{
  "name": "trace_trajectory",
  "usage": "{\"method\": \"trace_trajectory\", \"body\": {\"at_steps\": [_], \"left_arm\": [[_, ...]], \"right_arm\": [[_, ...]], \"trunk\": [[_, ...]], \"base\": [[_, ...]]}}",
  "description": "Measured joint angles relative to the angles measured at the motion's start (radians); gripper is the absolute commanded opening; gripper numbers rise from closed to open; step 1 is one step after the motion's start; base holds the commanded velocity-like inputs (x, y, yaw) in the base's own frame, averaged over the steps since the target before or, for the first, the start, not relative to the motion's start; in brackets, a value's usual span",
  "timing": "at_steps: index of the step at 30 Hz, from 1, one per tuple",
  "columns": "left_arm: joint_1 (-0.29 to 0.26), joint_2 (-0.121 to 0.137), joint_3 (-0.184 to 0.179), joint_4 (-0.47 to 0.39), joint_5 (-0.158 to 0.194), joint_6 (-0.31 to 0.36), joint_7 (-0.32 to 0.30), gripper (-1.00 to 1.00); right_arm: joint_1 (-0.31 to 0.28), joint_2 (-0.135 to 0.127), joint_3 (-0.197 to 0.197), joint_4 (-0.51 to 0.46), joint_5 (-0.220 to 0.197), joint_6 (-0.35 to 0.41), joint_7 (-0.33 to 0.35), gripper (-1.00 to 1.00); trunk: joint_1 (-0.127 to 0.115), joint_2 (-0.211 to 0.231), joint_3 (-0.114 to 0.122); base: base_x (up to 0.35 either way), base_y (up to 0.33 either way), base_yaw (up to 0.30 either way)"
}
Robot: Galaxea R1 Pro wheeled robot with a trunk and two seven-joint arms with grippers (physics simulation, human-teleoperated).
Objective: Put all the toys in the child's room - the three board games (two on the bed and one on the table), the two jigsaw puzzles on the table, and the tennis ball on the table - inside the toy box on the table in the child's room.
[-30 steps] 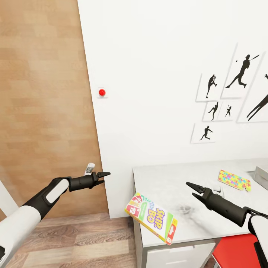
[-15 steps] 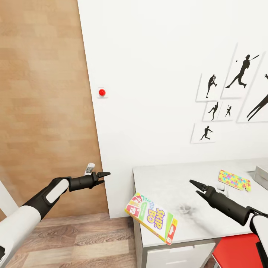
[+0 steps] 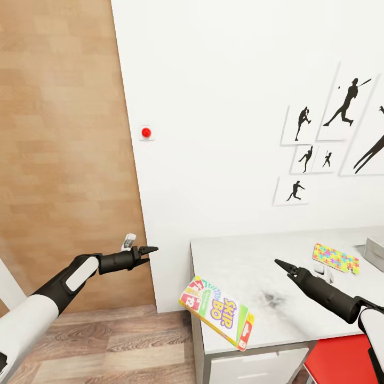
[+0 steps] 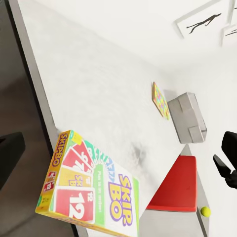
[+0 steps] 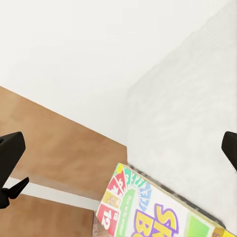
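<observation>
Since a second ago my right hand [image 3: 281, 264] has drifted slightly rightward, fingers spread wide open and empty, so I'd approach the Skip-Bo box [image 3: 217, 312] overhanging the tabletop [image 3: 240, 261] corner, gripping its protruding edge.

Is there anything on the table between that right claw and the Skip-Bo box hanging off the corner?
Nothing visible blocks it. The right claw hovers over the bare pale grey-white table, and the white, green and red Skip-Bo box overhangs the near corner. The multicoloured jigsaw puzzle sheet lies on the claw's far side.
</observation>
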Motion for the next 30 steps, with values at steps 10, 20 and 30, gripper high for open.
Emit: {"method": "trace_trajectory", "body": {"at_steps": [10,20,30], "left_arm": [[0.0,0.0,0.0,0.0,0.0,0.0,0.0,1.0],[0.0,0.0,0.0,0.0,0.0,0.0,0.0,1.0],[0.0,-0.001,0.0,0.0,0.0,0.0,0.0,1.0]], "right_arm": [[0.0,0.002,0.003,-0.001,0.003,-0.001,0.0,1.0],[0.0,0.004,0.005,-0.001,0.002,-0.002,0.0,1.0],[0.0,0.005,0.006,-0.001,0.003,-0.002,0.0,1.0]], "trunk": [[0.015,-0.028,-0.012],[0.027,-0.049,-0.022],[0.042,-0.077,-0.034]], "base": [[0.0,0.0,0.0],[0.0,0.0,0.0],[0.0,0.0,0.0]]}}
